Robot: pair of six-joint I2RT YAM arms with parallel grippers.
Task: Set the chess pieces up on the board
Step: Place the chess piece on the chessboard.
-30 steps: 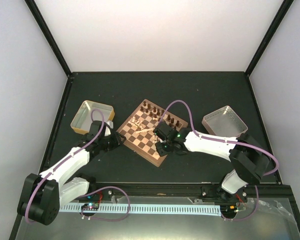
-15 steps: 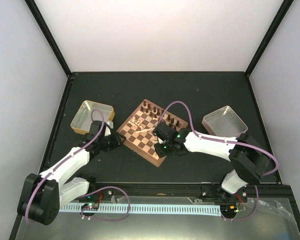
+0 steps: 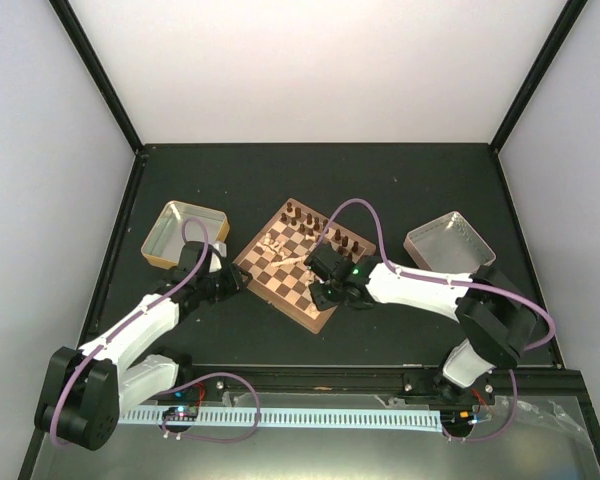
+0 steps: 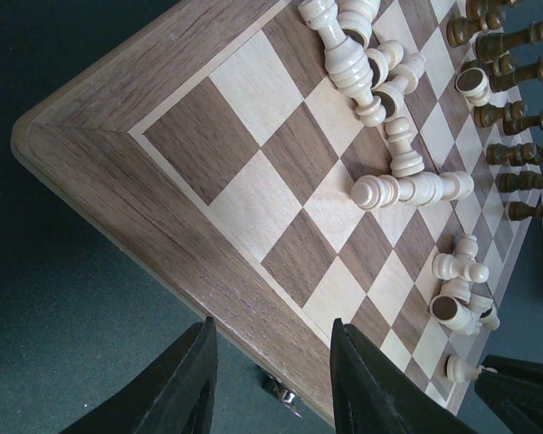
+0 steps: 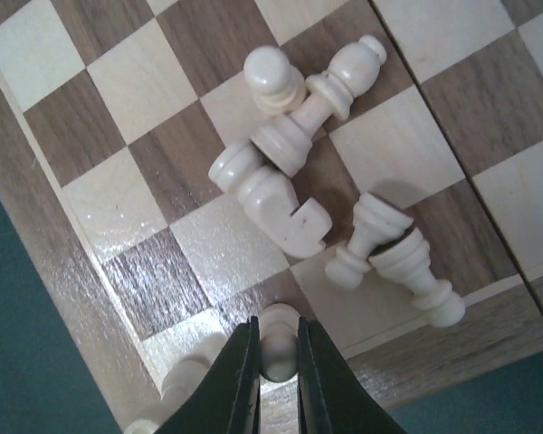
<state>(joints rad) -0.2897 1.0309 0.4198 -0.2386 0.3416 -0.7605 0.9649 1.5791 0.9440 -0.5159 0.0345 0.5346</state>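
The board lies turned like a diamond at the table's middle. Dark chess pieces stand in rows along its far right edge. Pale chess pieces lie toppled near its left corner. My right gripper is over the near corner, shut on the round head of a pale pawn that stands upright on a square. Beyond it lie more pale pieces, tipped over in a cluster. Another pale piece sits beside the held one. My left gripper hangs open and holds nothing, just off the board's rim at the left corner.
A metal tray sits to the board's left, right behind my left wrist. A second tray lies to the board's right. Black frame posts and pale walls bound the dark table.
The right wrist has shifted only very slightly over the board's near corner. The left arm has not moved.
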